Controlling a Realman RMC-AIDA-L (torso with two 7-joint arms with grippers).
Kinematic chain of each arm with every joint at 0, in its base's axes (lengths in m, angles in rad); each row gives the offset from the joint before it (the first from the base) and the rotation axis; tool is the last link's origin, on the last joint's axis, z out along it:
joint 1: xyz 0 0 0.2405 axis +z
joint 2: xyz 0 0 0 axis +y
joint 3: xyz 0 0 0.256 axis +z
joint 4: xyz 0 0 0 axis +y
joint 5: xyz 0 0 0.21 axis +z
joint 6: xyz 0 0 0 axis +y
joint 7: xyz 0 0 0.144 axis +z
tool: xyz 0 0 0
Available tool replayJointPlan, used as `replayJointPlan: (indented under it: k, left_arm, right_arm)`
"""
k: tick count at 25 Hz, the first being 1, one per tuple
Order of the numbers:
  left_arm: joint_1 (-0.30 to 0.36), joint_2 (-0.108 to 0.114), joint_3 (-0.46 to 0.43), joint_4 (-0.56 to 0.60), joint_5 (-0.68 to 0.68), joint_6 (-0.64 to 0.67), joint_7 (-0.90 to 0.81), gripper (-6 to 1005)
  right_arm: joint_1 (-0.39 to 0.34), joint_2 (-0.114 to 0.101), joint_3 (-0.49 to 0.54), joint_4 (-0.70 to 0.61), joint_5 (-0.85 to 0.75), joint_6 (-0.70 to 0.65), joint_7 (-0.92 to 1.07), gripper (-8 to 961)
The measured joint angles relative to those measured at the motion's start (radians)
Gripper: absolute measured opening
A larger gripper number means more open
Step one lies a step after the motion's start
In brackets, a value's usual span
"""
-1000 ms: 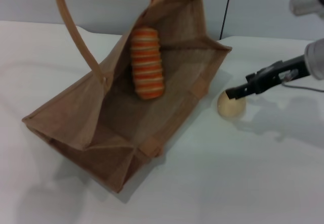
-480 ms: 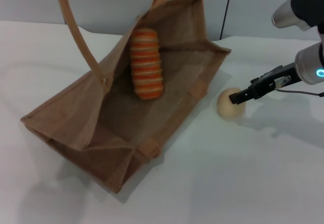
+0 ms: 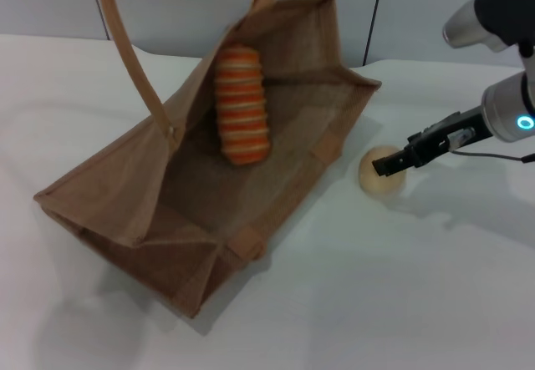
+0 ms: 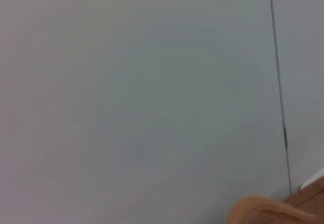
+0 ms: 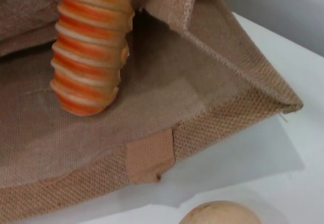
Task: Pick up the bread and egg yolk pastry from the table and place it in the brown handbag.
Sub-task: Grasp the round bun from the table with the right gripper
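The brown handbag (image 3: pixel 209 186) lies open on the white counter (image 3: pixel 401 286) with the bread (image 3: pixel 242 105) inside. Just beside its right edge sits the egg yolk pastry (image 3: pixel 380 175), the right tool (image 3: pixel 386 166) at it; its opening cannot be told.

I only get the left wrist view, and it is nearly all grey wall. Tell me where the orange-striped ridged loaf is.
Observer: The orange-striped ridged loaf lies inside the brown burlap handbag, which is on its side with its mouth open.
Operator: Now report the small round tan pastry.
Observer: The small round tan pastry sits on the white table, outside the bag and close to its rim.
Operator: Give me the right gripper's position.
Observer: The right gripper has its dark tip at the pastry's top, reaching in from the robot's right.
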Motion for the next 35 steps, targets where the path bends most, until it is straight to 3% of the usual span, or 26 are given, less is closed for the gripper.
replayJointPlan:
  k: [24,35]
  left_arm:
    - [-0.013,0.003,0.004,0.000,0.002,-0.001,0.000,124]
    - [-0.014,-0.001,0.005,0.000,0.002,0.004,0.002,125]
  right_arm:
    - [0.084,0.006,0.005,0.167,0.002,-0.102,-0.008,886]
    - [0.090,0.008,0.003,0.181,0.002,-0.124,-0.010,863]
